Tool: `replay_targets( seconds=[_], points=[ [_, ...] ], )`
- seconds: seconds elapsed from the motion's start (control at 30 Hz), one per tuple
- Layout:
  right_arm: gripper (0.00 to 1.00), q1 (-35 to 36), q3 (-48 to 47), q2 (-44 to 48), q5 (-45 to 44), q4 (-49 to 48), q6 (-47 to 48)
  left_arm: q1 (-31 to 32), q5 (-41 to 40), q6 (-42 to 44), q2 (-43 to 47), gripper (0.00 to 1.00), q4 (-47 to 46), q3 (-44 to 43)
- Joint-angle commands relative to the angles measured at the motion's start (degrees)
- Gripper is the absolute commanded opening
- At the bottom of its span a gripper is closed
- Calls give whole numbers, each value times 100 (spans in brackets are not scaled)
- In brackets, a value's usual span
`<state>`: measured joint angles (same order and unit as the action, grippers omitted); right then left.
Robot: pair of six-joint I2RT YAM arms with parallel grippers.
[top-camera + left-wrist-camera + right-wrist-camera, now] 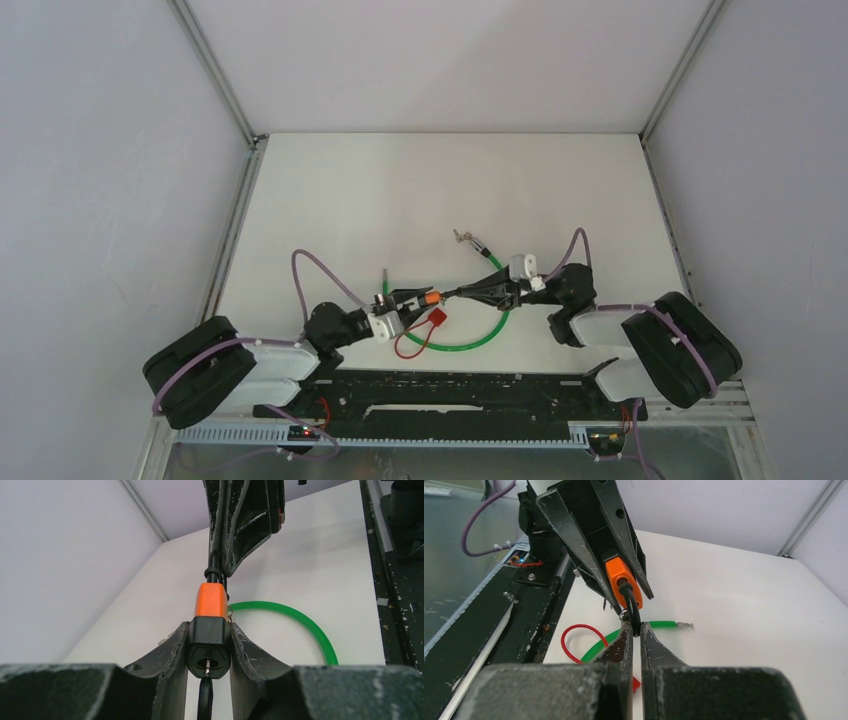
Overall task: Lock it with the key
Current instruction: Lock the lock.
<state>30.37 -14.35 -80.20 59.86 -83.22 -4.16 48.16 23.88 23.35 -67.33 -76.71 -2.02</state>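
Observation:
An orange padlock (432,297) with a black base is held above the table between both grippers. My left gripper (420,298) is shut on the black base (209,640). A silver key blade (207,666) shows in the keyhole, and a black part (205,700) hangs just below it. My right gripper (452,293) is shut on the black shackle (631,607) that sticks out of the orange body (616,575). In the right wrist view, its fingertips (625,630) pinch the shackle loop tightly.
A green cable (480,338) loops on the table under the lock, and its far end carries a small metal piece (462,237). A red cord (412,345) with a red tag lies near the black base rail (440,385). Walls enclose the table.

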Motion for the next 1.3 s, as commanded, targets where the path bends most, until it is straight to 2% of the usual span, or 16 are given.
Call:
replay_targets(
  seconds=[0.0, 0.23, 0.43, 0.6, 0.8, 1.07, 1.27],
  points=[
    [0, -210, 181, 465, -488, -359, 280, -87, -161, -215, -403, 0, -405, -273],
    [0, -160, 519, 1080, -1063, -68, 820, -81, 157, -404, -1063, 0, -858, -414],
    [0, 249, 487, 1812, -1501, 1356, 1893, -79, 316, -343, -1180, 0, -739, -489],
    [0, 584, 333, 2049, -1803, 2266, 2527, -81, 70, -336, -1114, 0, -773, -441],
    [0, 1143, 210, 2279, -2884, 3212, 3392, -82, -202, -213, -941, 0, -377, -464],
    [0, 1095, 263, 2255, -2853, 2992, 3202, -86, -302, -222, -831, 0, -436, -412],
    [24, 963, 365, 2139, -2681, 2509, 2857, -83, -376, -273, -807, 0, -919, -264]
  ],
)
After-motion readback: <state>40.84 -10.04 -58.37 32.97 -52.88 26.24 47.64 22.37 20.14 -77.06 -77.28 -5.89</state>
